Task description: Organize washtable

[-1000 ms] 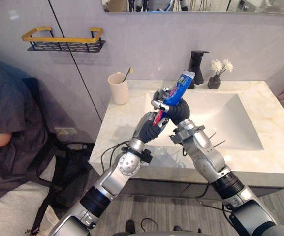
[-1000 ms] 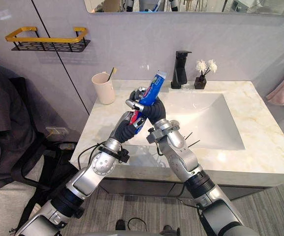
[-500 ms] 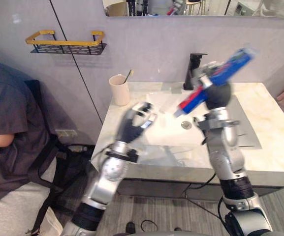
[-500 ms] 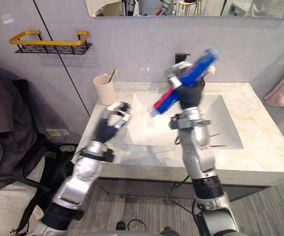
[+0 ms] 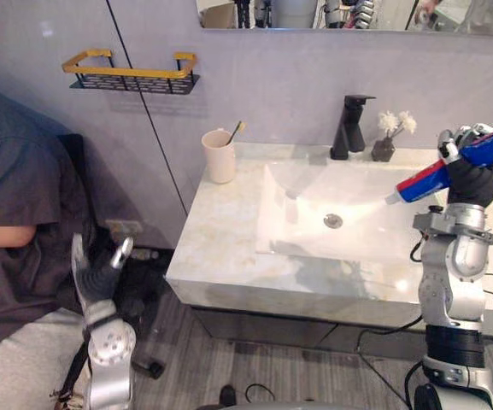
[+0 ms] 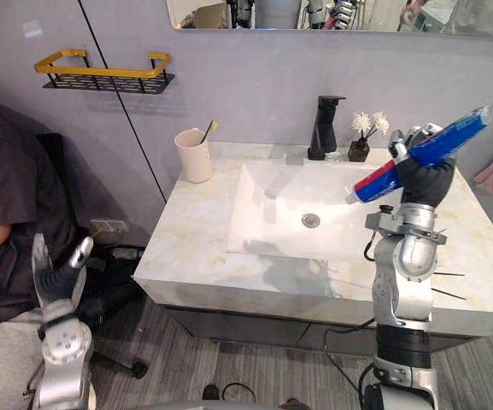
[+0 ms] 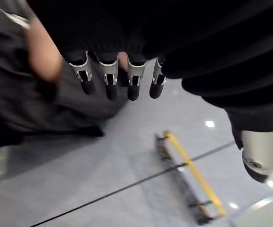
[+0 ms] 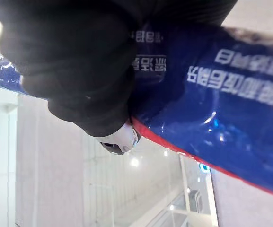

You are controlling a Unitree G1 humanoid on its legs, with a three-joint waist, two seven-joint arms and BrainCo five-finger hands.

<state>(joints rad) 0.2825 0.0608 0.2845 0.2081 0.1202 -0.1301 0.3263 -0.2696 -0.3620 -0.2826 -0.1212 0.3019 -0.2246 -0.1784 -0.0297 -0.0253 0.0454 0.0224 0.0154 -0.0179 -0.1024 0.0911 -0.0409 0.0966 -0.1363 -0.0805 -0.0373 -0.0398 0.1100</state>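
A blue, red and white toothpaste tube (image 5: 451, 166) is held up slantwise over the right side of the washtable, cap end pointing down towards the sink basin (image 5: 331, 209). My right hand (image 5: 472, 181) is shut on it; in the right wrist view its dark cover (image 8: 79, 71) wraps round the blue tube (image 8: 221, 118). My left hand (image 5: 97, 273) hangs low beside the washtable at the lower left, off the counter. It is open and empty, with its fingers (image 7: 110, 80) straight. A beige cup (image 5: 220, 156) with a toothbrush (image 5: 236, 131) stands at the counter's back left.
A black faucet (image 5: 349, 126) and a small dark vase of white flowers (image 5: 384, 145) stand behind the basin. A yellow-railed wire shelf (image 5: 131, 75) hangs on the wall at the left. A person in a dark shirt (image 5: 15, 213) sits close to my left hand. The marble counter (image 5: 220, 243) ends near me.
My left hand has let go of the tube, opened, and dropped off the counter to the lower left. My right hand has carried the tube to the right. The camera has shifted.
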